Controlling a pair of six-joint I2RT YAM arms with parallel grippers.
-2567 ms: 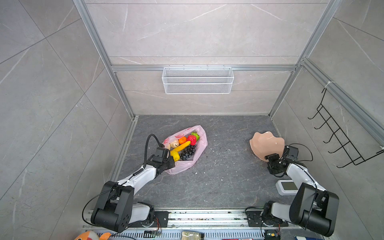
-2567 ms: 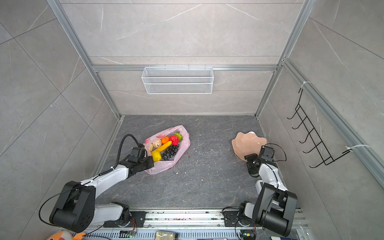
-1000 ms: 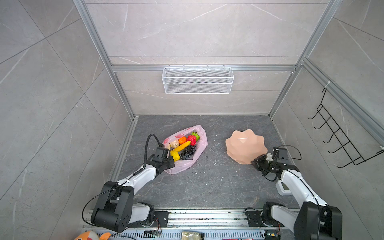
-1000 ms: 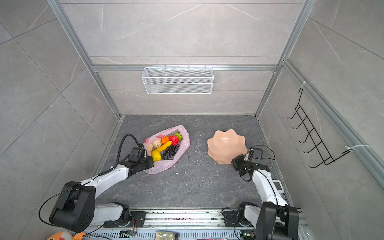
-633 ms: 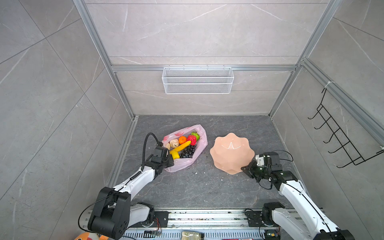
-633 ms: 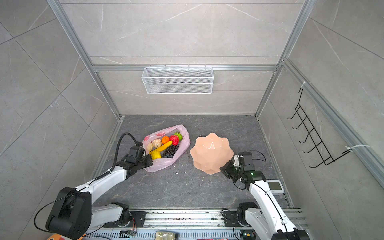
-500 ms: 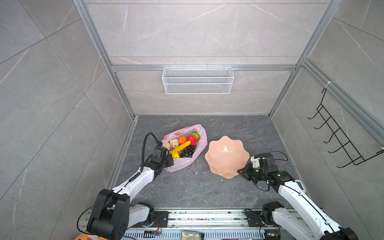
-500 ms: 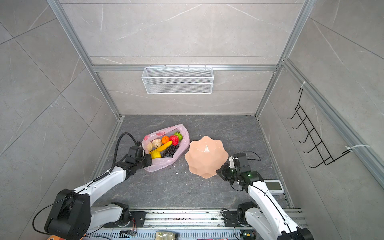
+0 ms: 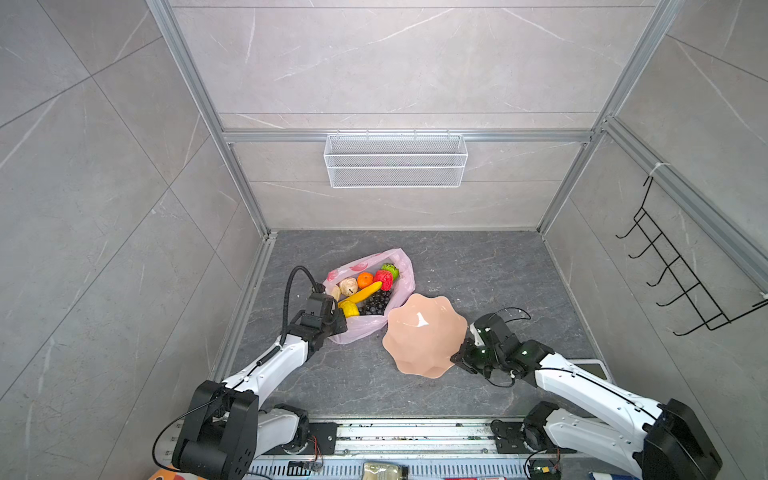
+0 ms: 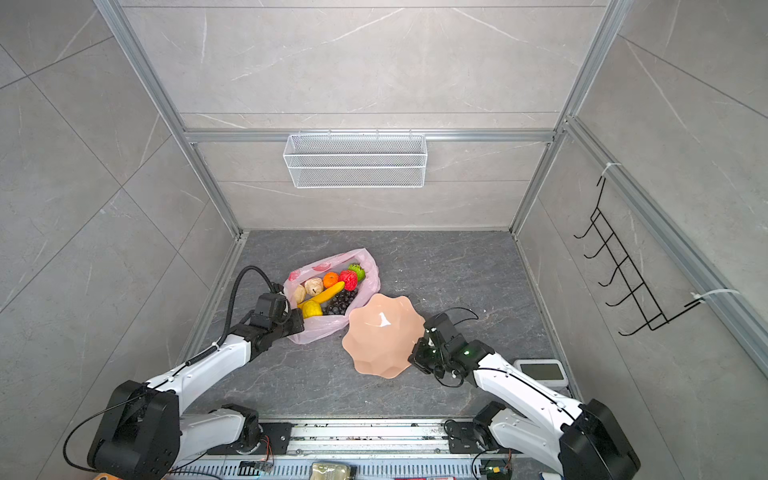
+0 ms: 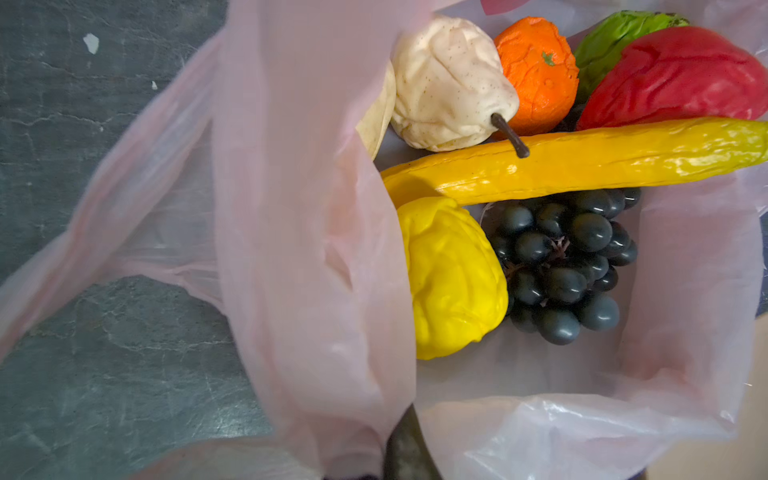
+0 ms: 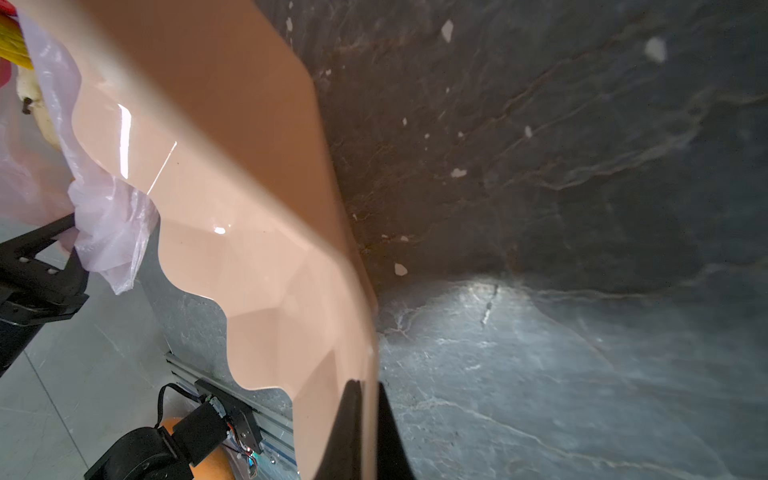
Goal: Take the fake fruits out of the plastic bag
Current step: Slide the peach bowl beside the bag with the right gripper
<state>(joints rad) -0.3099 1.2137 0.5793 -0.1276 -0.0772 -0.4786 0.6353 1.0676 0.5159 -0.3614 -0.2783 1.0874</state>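
The dark marbled tabletop fills the floor of the cell. Above it the wavy-edged peach plate is tilted, its rim pinched between the closed jaws of the right gripper, and its far edge is just beside the plastic bag. This pink bag lies open left of centre, its near rim clamped in the closed left gripper. All the fake fruits sit inside. The banana lies across the middle, with the grape bunch and a yellow fruit on its near side. A red fruit, beige fruit, tangerine and green fruit lie beyond it.
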